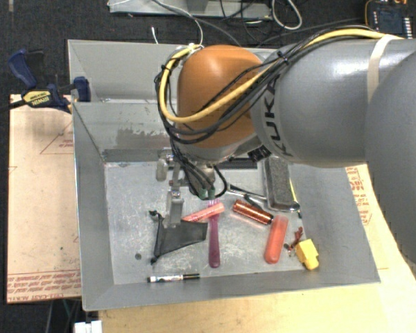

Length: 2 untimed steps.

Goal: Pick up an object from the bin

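My arm reaches in from the right, and its orange cover [218, 96], with cables [194, 116] looped round it, hangs over the back half of the bin [125, 200]. Under the cover my claw [173, 219] points down at the bin floor, left of the middle. I cannot tell whether the claw is open or closed; too little of it shows below the cover.

The tip of my claw is at the upper edge of a black flat scrap [182, 238], a thin dark piece with a pointed corner, lying on the floor in the front left part of the bin. I cannot tell whether the claw touches the scrap or stops just above it, and nothing shows gripped in it.

Just to the right of the claw lies a pink stick [202, 214], slanted, with one end near the scrap's top edge. A purple pen [213, 245] lies crosswise beneath it, running toward the front along the scrap's right side. Farther right are a copper tube [254, 212], an orange marker [274, 240] and a yellow block [307, 254], the block nearest the front right corner. Behind the tube a grey metal bar [280, 183] lies partly under my arm. A thin black pen [173, 278] lies along the front wall, apart from the scrap.
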Tool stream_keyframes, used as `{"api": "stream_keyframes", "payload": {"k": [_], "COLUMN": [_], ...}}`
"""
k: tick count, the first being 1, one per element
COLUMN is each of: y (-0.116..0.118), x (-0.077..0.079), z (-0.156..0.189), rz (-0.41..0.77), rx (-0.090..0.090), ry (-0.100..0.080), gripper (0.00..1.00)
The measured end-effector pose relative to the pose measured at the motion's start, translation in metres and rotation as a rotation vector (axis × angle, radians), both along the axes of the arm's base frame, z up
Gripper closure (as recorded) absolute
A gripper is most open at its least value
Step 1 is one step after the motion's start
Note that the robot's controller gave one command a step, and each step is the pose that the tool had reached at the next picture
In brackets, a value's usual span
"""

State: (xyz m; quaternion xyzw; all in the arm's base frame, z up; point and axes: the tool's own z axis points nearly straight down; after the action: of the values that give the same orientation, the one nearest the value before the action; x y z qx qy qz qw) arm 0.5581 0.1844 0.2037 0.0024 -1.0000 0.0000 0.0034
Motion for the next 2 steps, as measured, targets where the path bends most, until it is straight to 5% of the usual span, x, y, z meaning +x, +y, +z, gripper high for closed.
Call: {"api": "stream_keyframes", "payload": {"k": [1, 2], "y": [-0.001, -0.053], "x": [0.002, -0.034], "z": [0.005, -0.124], "rz": [-0.005, 0.069], "rx": [0.001, 0.003], "ry": [-0.007, -0.008], "gripper": [0.0, 0.0]}}
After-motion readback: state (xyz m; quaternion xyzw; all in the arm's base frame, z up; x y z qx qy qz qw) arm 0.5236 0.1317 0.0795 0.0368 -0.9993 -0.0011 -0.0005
